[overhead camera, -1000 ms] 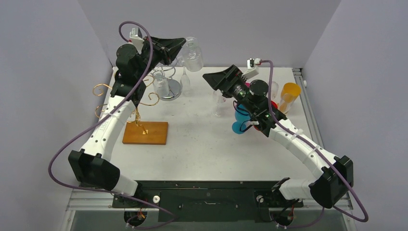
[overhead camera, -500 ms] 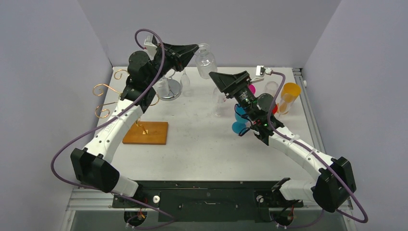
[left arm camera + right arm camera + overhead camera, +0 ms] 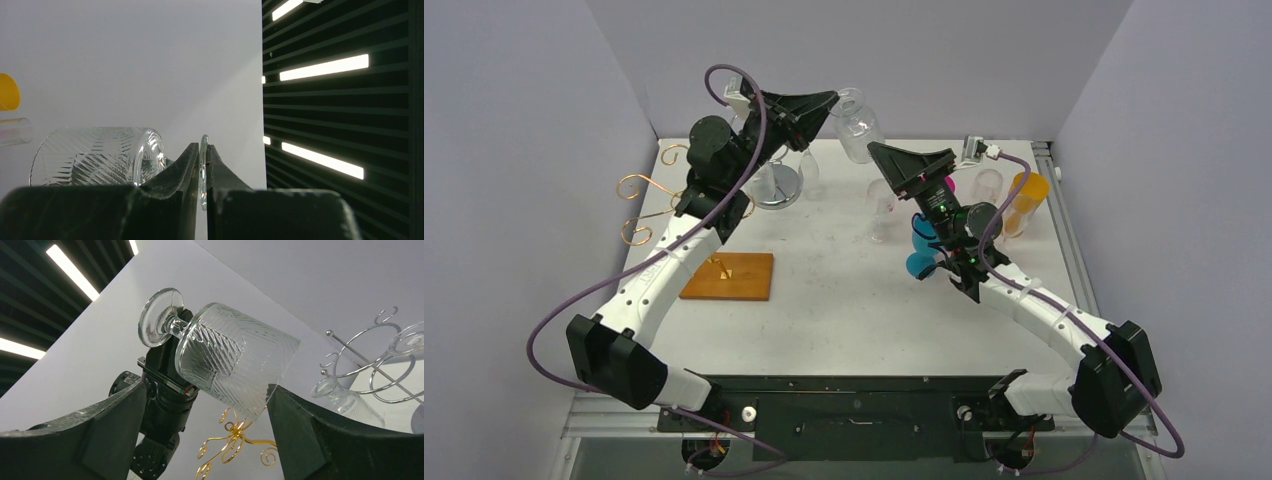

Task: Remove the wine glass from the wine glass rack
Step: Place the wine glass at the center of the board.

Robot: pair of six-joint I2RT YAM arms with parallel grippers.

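Left claw [image 3: 202,170] — clamped on wine glass [image 3: 235,357] foot | glass upside down, mouth toward right claw [image 3: 205,392] — spread wide

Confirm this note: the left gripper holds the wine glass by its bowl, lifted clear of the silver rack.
Not quite. The left gripper is shut on the wine glass by its flat foot, not its bowl; the left wrist view shows the foot's edge pinched there. The glass is lifted clear of the silver rack.
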